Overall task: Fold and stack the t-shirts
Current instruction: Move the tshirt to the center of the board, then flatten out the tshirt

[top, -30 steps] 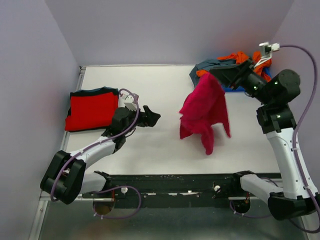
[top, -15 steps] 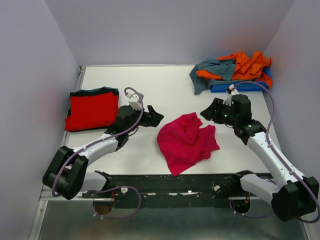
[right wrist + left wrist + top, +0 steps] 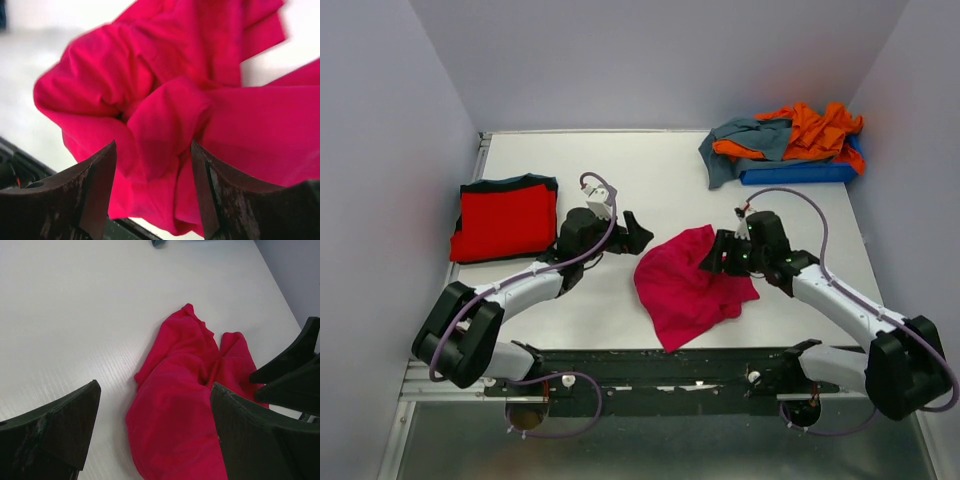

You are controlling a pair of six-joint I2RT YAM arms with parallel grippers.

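A crumpled magenta-pink t-shirt (image 3: 688, 285) lies on the table near the front middle; it also shows in the left wrist view (image 3: 185, 410) and fills the right wrist view (image 3: 165, 100). My right gripper (image 3: 713, 258) is open, low over the shirt's right part, with a fold of cloth between its fingers (image 3: 97, 200). My left gripper (image 3: 638, 234) is open and empty just left of the shirt. A folded bright red t-shirt (image 3: 504, 220) lies at the left. Orange (image 3: 817, 130) and grey-teal (image 3: 745, 140) t-shirts are heaped at the back right.
A blue plastic tray (image 3: 798, 174) sits under the heap at the back right corner. Grey walls close the table on the left, back and right. A black rail (image 3: 660, 365) runs along the front edge.
The right gripper carried the pink shirt from the air down to the table, let it drop in a heap, then moved left and low onto it. The left gripper crept right.
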